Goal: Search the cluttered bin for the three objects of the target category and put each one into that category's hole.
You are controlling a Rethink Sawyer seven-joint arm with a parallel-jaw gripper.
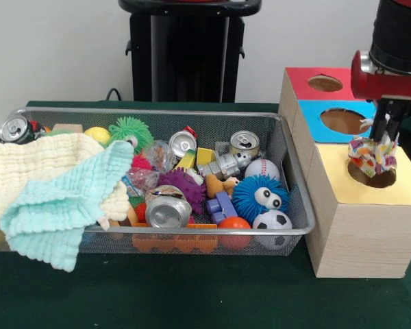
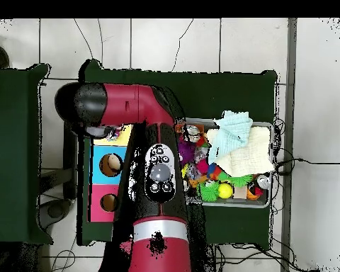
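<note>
Front view | tool (image 1: 382, 140) grips patterned cloth (image 1: 372, 155) | over yellow hole (image 1: 372, 175)

My arm (image 1: 397, 48) is cut off by the top and right edges in the front view. From overhead it hides much of the box (image 2: 102, 152), the bin's (image 2: 266, 127) near end, and my claw (image 1: 383, 133) entirely. In front, the cloth scrap (image 1: 373, 154) covers my fingertips and part of the yellow hole (image 1: 371, 175). The two towels (image 1: 55, 185) bury much of the bin's left half. One can (image 1: 15, 128) peeks from behind them. The orange piece (image 1: 171, 241) at the bin's front sits behind mesh; I cannot tell what it is.
</note>
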